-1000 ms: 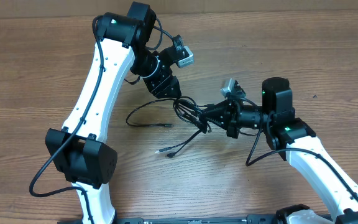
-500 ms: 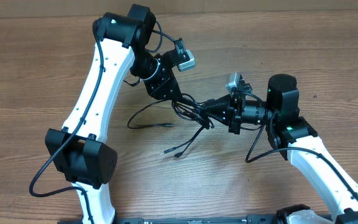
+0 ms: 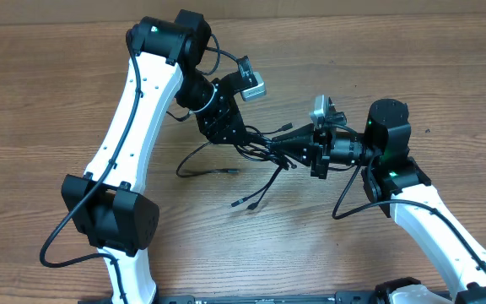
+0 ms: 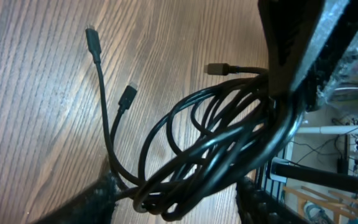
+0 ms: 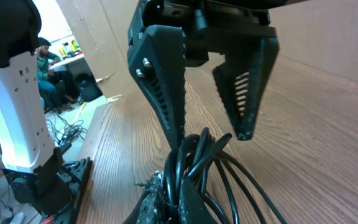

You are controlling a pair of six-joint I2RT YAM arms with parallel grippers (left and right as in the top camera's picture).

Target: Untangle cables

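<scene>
The cables (image 3: 258, 147) are a tangle of thin black cords held well above the wooden table. My right gripper (image 3: 282, 145) is shut on the bundle from the right; in the right wrist view its fingers (image 5: 166, 193) pinch several strands (image 5: 197, 155). My left gripper (image 3: 245, 135) comes in from the upper left, open. In the left wrist view the looped bundle (image 4: 191, 165) lies between its spread fingers (image 4: 95, 199), and one strand rests against the left finger. Loose plug ends (image 3: 240, 203) hang above the table, and two plugs (image 4: 127, 98) show below the tangle.
The left arm's white link (image 3: 133, 118) crosses the left side of the table down to its base (image 3: 112, 221). The right arm's base link (image 3: 445, 232) stands at the lower right. A thicker arm wire (image 3: 344, 203) loops beside the right wrist.
The right gripper has lifted the bundle a little, and the loose plug ends moved with it. The left gripper has hardly moved, and its jaws now straddle the tangle.
</scene>
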